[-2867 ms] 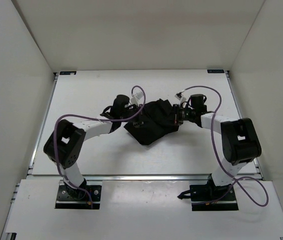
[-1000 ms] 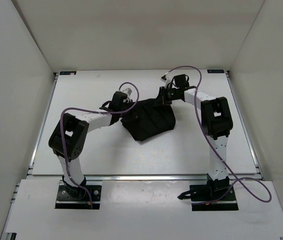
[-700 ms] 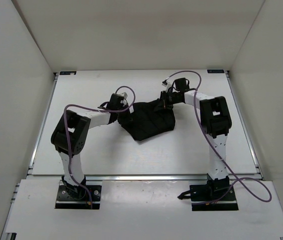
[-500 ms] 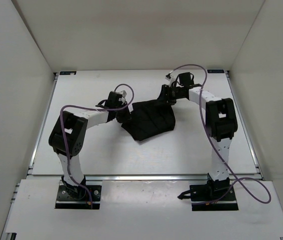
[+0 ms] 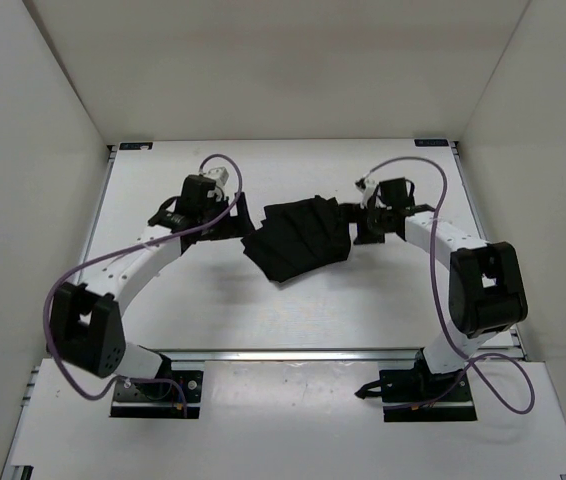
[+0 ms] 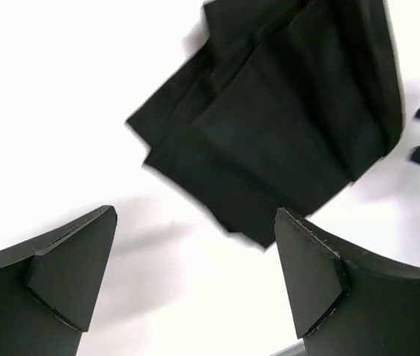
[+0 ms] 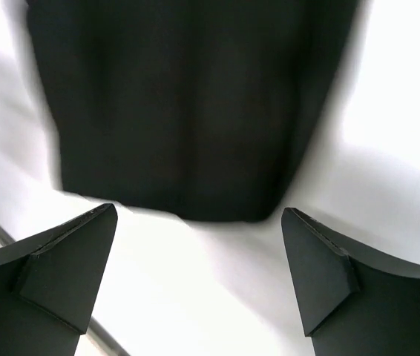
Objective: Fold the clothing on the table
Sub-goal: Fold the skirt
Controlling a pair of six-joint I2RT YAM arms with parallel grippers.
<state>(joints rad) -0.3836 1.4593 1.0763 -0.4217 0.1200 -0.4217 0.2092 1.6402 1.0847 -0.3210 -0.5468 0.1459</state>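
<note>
The black garment [image 5: 298,240] lies flat on the white tabletop [image 5: 213,310], near its middle and slightly toward the far side. It is folded into a compact, roughly four-sided bundle turned at an angle, with one corner pointing toward the near edge. Long pleat-like creases run across its top. Along its left side, the stacked layers show as staggered, stepped edges.

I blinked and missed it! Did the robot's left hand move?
Yes. The left gripper has backed away leftward from the clothing, toward the left edge of the table, and it is open.
</note>
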